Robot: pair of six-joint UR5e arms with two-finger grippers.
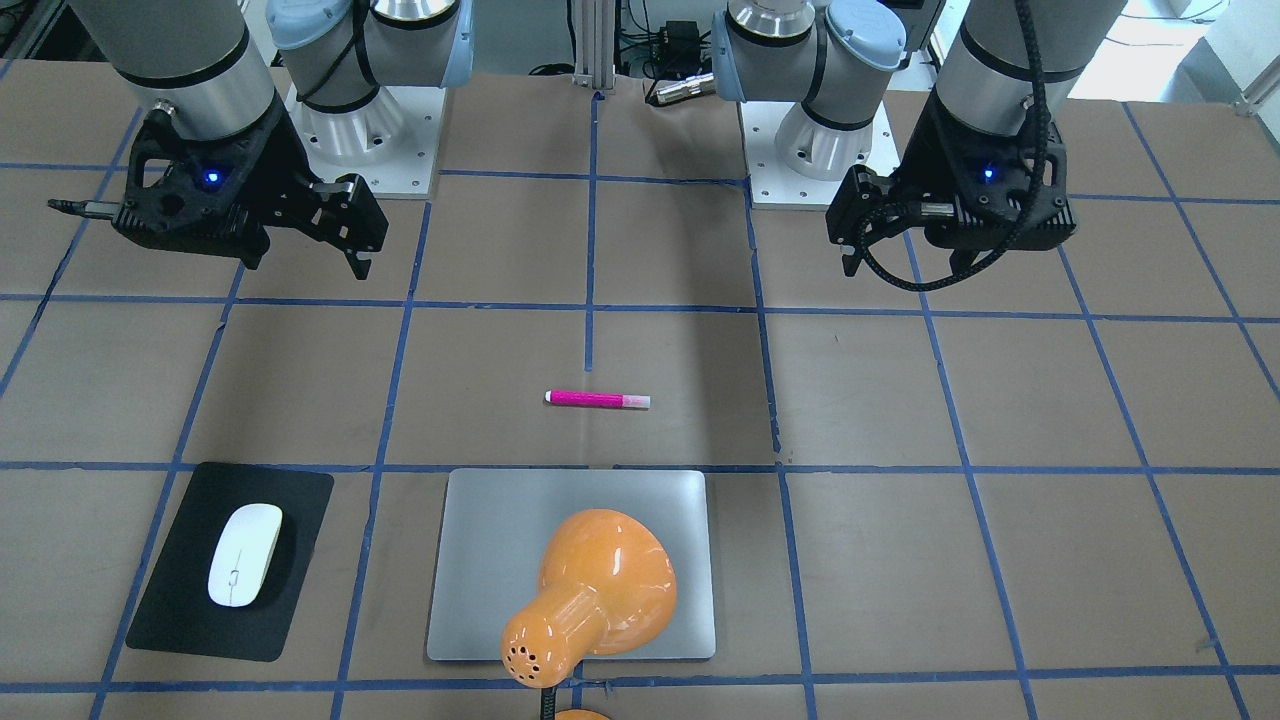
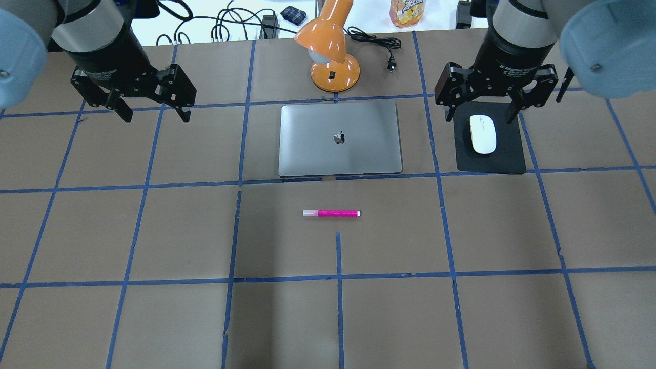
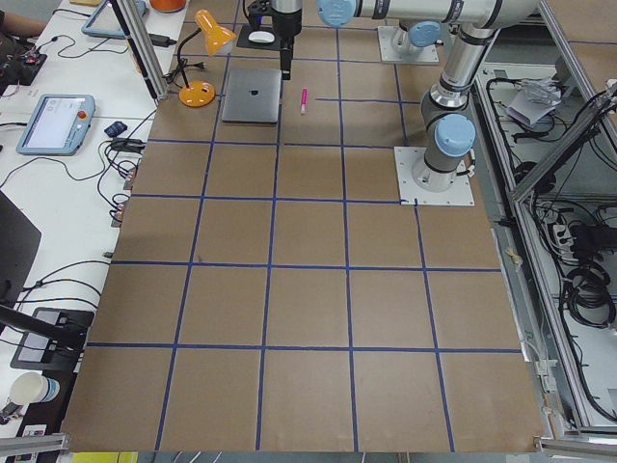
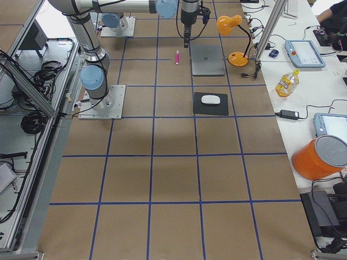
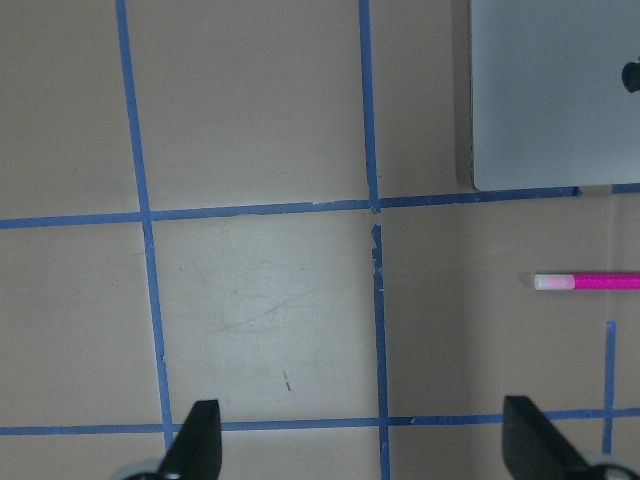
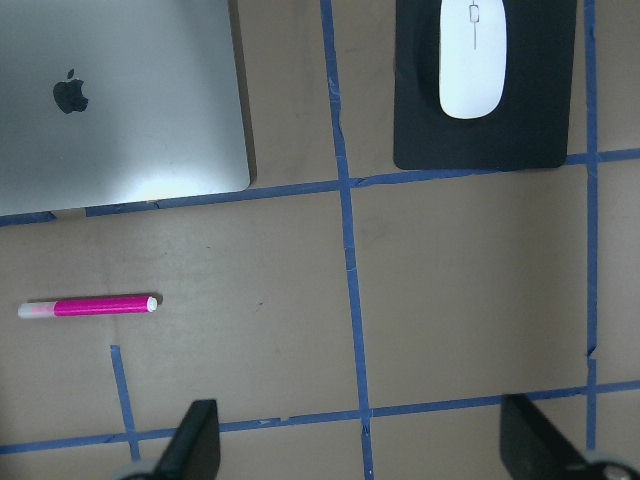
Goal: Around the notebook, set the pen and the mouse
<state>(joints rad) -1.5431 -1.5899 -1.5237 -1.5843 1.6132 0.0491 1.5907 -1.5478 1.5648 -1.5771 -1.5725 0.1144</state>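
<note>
Behind the notebook (image 2: pixel 318 148) sits the lamp (image 2: pixel 334 72), to its right the mat (image 2: pixel 512 160); left end effector (image 2: pixel 155 117), right end effector (image 2: pixel 480 118) both open.

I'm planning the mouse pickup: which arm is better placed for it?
Right. The right gripper hangs open on the mouse's side of the notebook, with the mouse in its wrist view; the left gripper is across the notebook.

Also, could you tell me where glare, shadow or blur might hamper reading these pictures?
Right wrist view: a bright glare patch washes the notebook near its lower edge. Front-facing view: the orange lamp head shows glossy highlights and hides part of the notebook. Overhead view: the arm joints at the top corners look slightly soft, while the pen and mouse are sharp.
</note>
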